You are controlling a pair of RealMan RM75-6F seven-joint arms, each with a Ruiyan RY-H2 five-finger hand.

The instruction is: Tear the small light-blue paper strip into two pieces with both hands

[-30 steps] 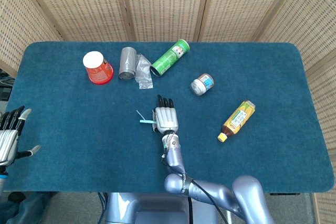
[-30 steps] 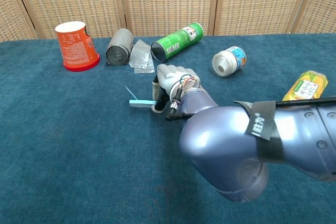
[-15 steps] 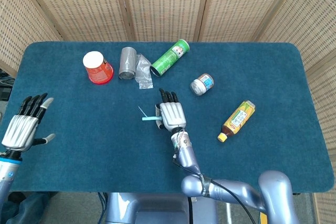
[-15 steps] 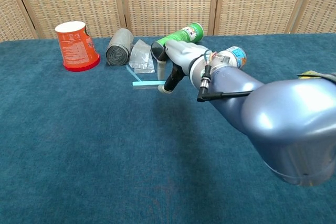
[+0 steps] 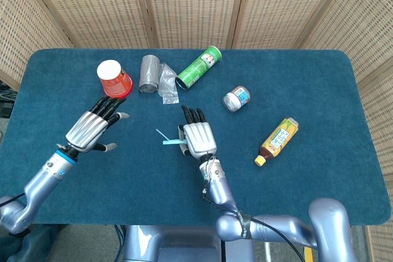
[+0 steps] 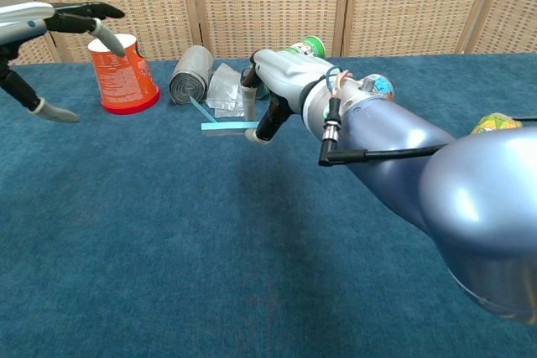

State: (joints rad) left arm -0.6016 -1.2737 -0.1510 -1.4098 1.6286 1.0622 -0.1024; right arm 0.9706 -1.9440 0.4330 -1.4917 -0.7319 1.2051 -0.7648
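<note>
The small light-blue paper strip [image 5: 169, 142] [image 6: 220, 125] hangs above the blue table, sticking out to the left of my right hand [image 5: 198, 137] [image 6: 275, 85]. That hand pinches the strip's right end between thumb and a finger. My left hand [image 5: 95, 126] [image 6: 59, 27] hovers to the left of the strip with its fingers spread and nothing in them, a clear gap away from the paper.
At the back of the table [image 5: 319, 90] lie an upturned orange cup [image 5: 114, 79], a grey roll with a clear wrapper [image 5: 150, 73], and a green tube can [image 5: 198, 67]. A small tin [image 5: 236, 98] and a yellow drink bottle [image 5: 277, 141] lie to the right.
My left hand has swung in from the table's left edge toward the middle. My right hand has lifted the strip off the table and holds it slightly higher.
</note>
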